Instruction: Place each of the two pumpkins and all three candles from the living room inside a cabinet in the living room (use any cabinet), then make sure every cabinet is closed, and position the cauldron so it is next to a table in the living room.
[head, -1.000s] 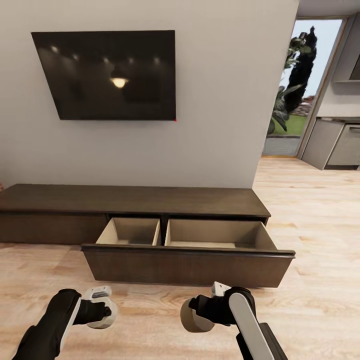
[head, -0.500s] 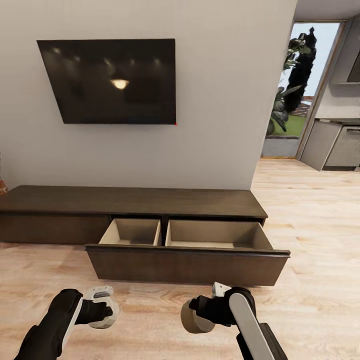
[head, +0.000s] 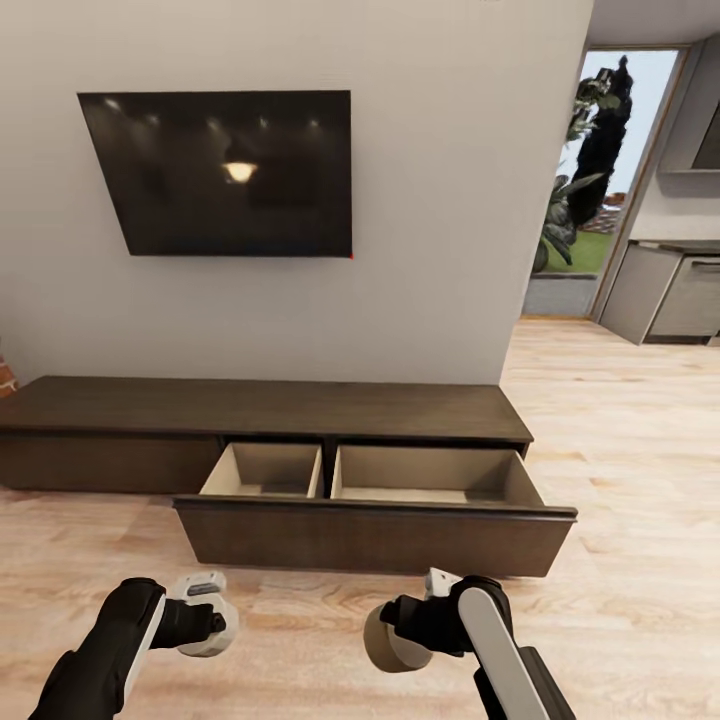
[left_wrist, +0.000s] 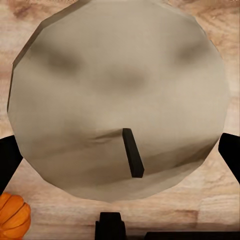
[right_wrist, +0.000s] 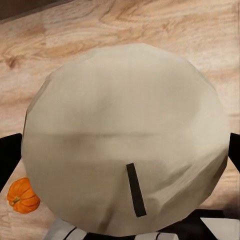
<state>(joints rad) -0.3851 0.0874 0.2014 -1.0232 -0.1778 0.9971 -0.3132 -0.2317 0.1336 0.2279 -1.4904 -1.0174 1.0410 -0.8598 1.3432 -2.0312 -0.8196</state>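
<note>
- Ahead of both grippers: cabinet (head: 300, 410) against the wall, its drawer (head: 375, 505) pulled out, beige compartments bare
- left gripper (head: 205, 625) clamps a candle (left_wrist: 117, 97), wick facing the wrist camera
- right gripper (head: 400, 635) clamps another candle (right_wrist: 125, 135)
- pumpkin (right_wrist: 22, 196) on the wood floor (head: 620, 430) beyond the right candle; another pumpkin (left_wrist: 12, 215) beyond the left one

The long low dark brown wood cabinet (head: 270, 415) stands against the pale wall (head: 440, 200), under the flat black wall screen (head: 225, 172). Its wide open drawer (head: 375, 505) sticks out over the light wooden plank floor (head: 620, 440).
</note>
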